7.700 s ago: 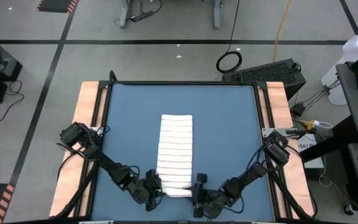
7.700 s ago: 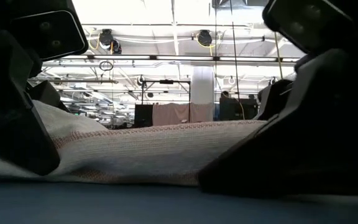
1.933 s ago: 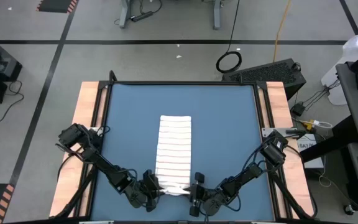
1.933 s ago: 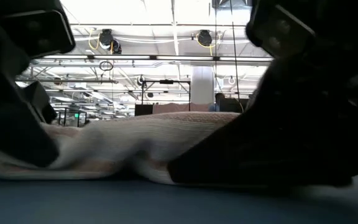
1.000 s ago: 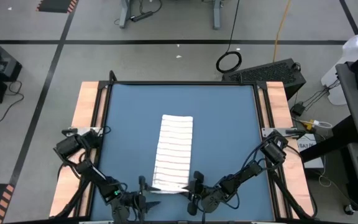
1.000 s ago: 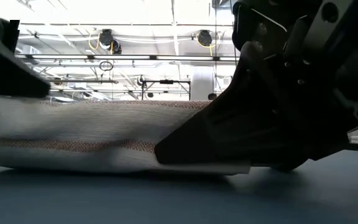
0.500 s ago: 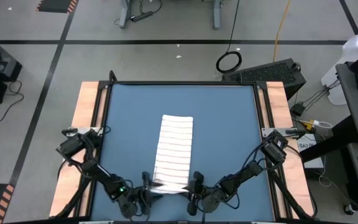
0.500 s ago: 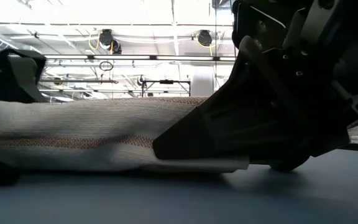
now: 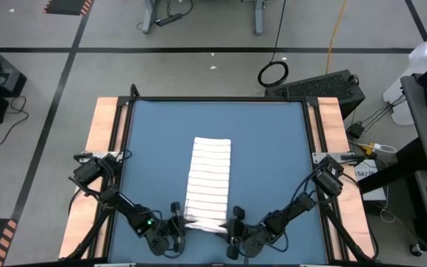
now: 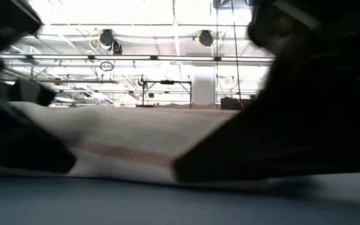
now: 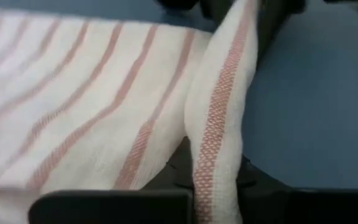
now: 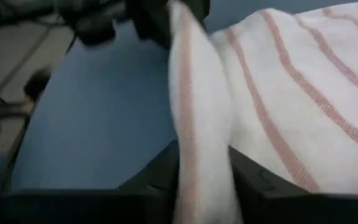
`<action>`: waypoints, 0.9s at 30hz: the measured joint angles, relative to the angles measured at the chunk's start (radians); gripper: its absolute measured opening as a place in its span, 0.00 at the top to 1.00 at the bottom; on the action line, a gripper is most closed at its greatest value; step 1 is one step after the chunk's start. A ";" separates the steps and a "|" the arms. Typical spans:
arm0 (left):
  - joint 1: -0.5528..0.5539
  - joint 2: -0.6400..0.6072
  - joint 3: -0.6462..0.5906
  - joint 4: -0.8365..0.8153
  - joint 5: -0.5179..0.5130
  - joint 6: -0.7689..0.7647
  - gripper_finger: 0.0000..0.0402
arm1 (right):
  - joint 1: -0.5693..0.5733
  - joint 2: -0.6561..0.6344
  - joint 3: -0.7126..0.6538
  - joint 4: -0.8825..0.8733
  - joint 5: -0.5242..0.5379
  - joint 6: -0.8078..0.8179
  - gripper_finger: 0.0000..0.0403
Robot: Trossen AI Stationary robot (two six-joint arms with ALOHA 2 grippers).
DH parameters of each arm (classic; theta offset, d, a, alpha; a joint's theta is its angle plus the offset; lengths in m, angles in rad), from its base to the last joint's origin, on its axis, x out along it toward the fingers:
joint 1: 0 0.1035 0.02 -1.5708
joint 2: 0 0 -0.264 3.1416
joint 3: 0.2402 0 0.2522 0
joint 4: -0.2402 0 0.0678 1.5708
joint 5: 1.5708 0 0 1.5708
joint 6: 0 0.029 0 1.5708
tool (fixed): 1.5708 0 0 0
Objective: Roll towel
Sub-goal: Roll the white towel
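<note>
Towel (image 9: 209, 178) runs top-to-bottom mid-frame; left gripper (image 9: 175, 224) and right gripper (image 9: 235, 226) both grasping its bottom rolled edge, equally near.

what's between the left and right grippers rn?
The towel's near rolled edge. In the high view it spans the gap between the left gripper and the right gripper, both pinching it at its corners.

A blue table (image 9: 273, 156) with wooden side rails (image 9: 101, 126) stands on a grey floor (image 9: 199, 67) marked with dark lines. Beyond it lie a black cable coil (image 9: 273, 73) and a keyboard (image 9: 325, 85) — a yellow cable (image 9: 337, 30) trails nearby.
</note>
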 joint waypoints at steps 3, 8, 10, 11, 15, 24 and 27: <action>0.017 -0.004 0.002 -0.021 0.057 -0.142 0.93 | 0.030 -0.060 -0.003 -0.121 0.045 -0.095 0.65; 0.036 -0.004 0.002 -0.033 0.122 -0.284 0.89 | 0.100 -0.116 -0.002 -0.143 0.219 -0.270 0.47; 0.043 -0.004 0.002 -0.032 0.147 -0.313 0.90 | 0.125 -0.112 -0.002 -0.085 0.268 -0.378 0.42; 0.048 -0.004 0.002 -0.032 0.166 -0.326 0.91 | 0.133 -0.104 -0.002 -0.032 0.279 -0.425 0.40; 0.060 -0.003 0.002 -0.006 0.228 -0.345 0.94 | 0.134 -0.068 0.000 0.092 0.276 -0.499 0.40; 0.060 -0.002 0.002 -0.010 0.241 -0.368 0.91 | 0.080 0.006 -0.001 0.136 0.205 -0.461 0.44; 0.060 -0.002 0.002 -0.011 0.241 -0.371 0.92 | 0.065 0.008 -0.001 0.129 0.204 -0.435 0.45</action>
